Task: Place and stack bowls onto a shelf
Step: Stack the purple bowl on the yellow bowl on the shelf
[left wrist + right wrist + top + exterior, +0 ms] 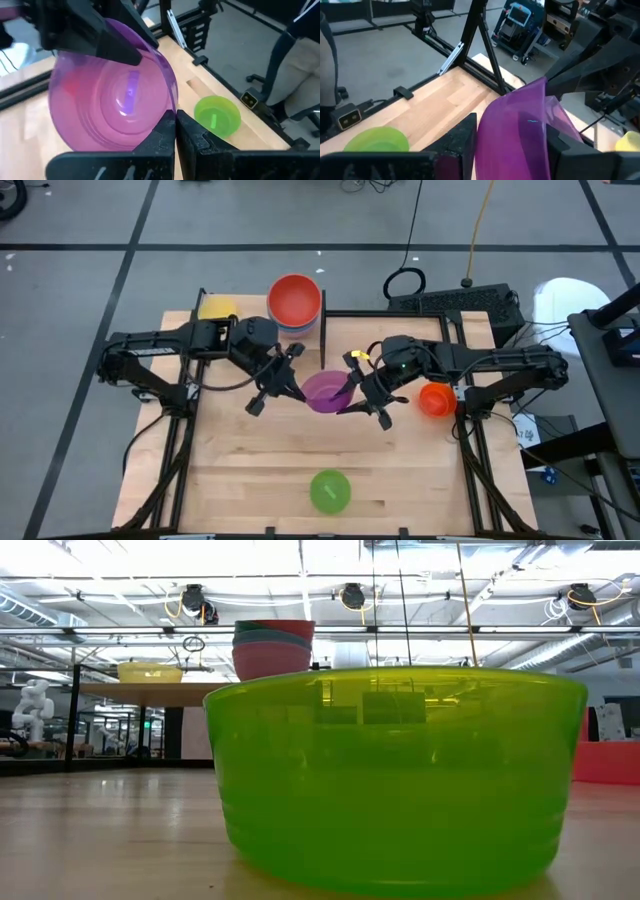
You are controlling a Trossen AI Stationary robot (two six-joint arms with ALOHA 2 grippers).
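Note:
A purple bowl [327,391] hangs over the middle of the table between my two grippers, tipped so that its hollow [117,97] faces the left wrist camera. My left gripper [293,388] is shut at the bowl's left rim. My right gripper [357,396] is part open around its right side. On the shelf [340,315] at the far edge stand a stack of larger bowls with a red one [295,298] on top and a yellow bowl [217,308]. A green bowl [330,491] rests on its base near the front edge, and an orange bowl [436,399] at the right. My left gripper pinches the purple bowl's rim [173,102] between its two fingertips [165,127], coming slanting down from the table's left. The bowl is clear of the table and tilted. My right gripper has the opposite side of the bowl [520,125] between its two fingers [465,137], coming nearly level from the table's right. In the left wrist view one finger [112,45] lies over that rim.
The shelf's black posts and frame [322,330] stand just beyond the held bowl. In the low view the green bowl [395,780] fills the foreground, with the shelf [150,690] and its bowls [273,645] behind. Bare tabletop [250,460] lies toward the front.

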